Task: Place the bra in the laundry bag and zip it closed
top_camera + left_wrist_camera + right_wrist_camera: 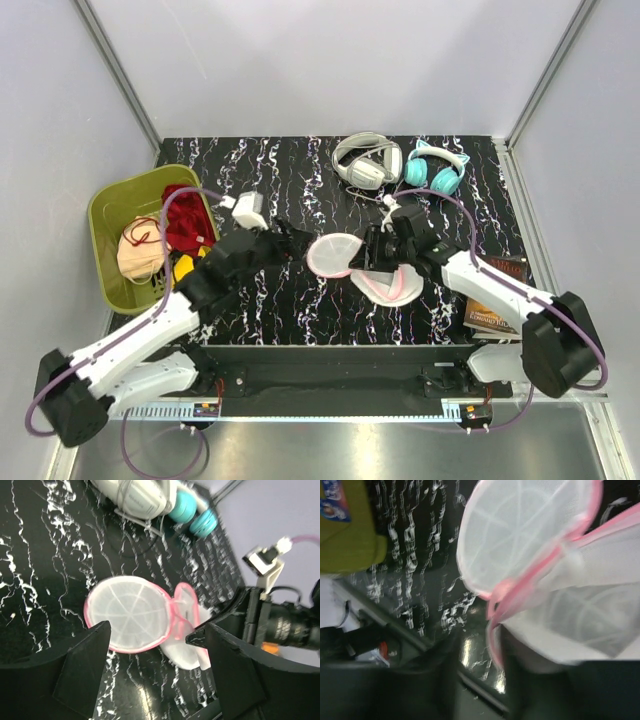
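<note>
The laundry bag (345, 258) lies unzipped in the middle of the table, its two white mesh halves with pink trim spread apart; it also shows in the left wrist view (132, 612) and the right wrist view (520, 535). The peach bra (140, 255) lies in the olive-green basket (108, 215) at the left. My left gripper (295, 240) is open and empty just left of the bag, which lies beyond its fingers (155, 635). My right gripper (368, 262) is at the joint of the two halves, jaws partly apart (477, 675), pink rim between them and mesh draped over one finger.
A dark red garment (187, 222) lies in the basket beside the bra. White headphones (365, 160) and teal headphones (435, 170) lie at the back of the table. A book (495, 300) lies at the right, under my right arm.
</note>
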Robot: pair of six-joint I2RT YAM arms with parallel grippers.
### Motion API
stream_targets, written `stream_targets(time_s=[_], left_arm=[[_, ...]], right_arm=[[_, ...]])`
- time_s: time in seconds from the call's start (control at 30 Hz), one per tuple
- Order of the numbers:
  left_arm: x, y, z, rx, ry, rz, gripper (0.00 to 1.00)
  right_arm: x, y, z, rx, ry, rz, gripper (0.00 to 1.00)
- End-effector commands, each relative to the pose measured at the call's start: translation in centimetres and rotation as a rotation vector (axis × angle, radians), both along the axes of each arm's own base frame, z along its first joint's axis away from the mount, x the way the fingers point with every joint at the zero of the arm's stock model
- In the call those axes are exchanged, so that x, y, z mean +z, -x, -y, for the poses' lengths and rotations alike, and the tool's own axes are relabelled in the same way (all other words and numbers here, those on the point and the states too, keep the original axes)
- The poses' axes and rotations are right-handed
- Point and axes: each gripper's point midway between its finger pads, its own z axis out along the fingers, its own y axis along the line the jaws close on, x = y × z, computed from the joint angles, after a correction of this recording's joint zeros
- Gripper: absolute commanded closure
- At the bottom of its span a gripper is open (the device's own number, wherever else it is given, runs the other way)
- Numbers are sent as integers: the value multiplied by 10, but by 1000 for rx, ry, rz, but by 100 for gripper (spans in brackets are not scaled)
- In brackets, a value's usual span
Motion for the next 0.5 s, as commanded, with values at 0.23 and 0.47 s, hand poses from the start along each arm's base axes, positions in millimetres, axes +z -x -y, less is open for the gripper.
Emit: stream_targets(time_s=[0.23,0.47], left_arm=[[-25,-31,94,-315,-209,-56,25],[-75,-26,134,-458,-291,-174,22]], right_arm=[[38,7,38,-96,40,-134,35],[-7,-1,73,-214,166,-236,54]])
